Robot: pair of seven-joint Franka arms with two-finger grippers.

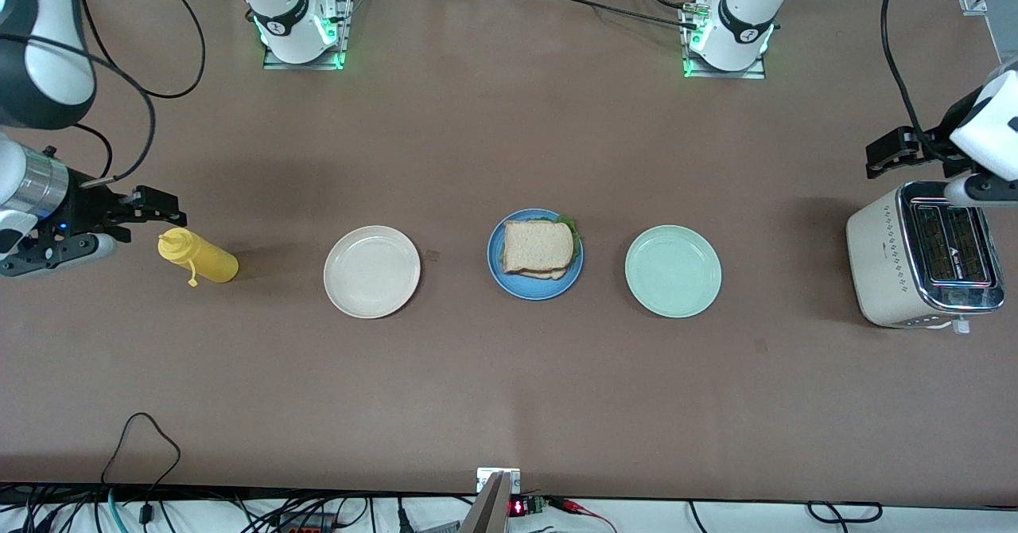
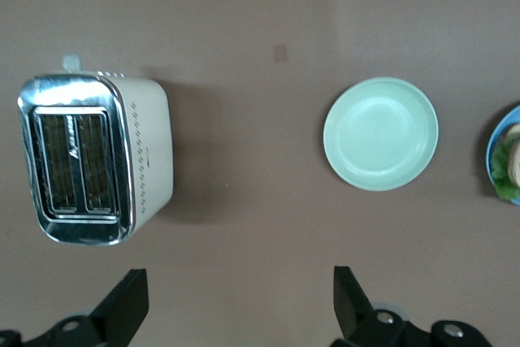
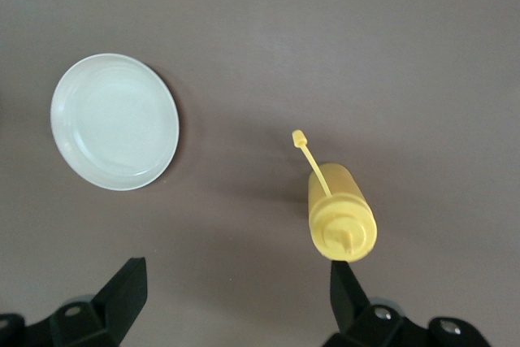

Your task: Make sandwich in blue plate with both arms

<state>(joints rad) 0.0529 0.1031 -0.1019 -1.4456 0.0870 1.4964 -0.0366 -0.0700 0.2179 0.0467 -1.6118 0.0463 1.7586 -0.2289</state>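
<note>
The sandwich (image 1: 538,247) lies in the blue plate (image 1: 496,267) at the table's middle: a toast slice on top, green lettuce (image 1: 568,223) showing at its edge, another slice beneath. My left gripper (image 1: 926,171) hangs open and empty over the toaster at the left arm's end of the table. In the left wrist view, the left gripper (image 2: 240,282) has bare table between its fingers and the blue plate's edge (image 2: 493,160) just shows. My right gripper (image 1: 131,227) hangs open and empty beside the yellow bottle. The right wrist view shows the right gripper (image 3: 237,274) spread wide.
A cream plate (image 1: 371,271) sits beside the blue plate toward the right arm's end, a mint-green plate (image 1: 673,270) toward the left arm's end. A yellow squeeze bottle (image 1: 197,256) stands past the cream plate. A cream two-slot toaster (image 1: 922,254) stands near the table's end.
</note>
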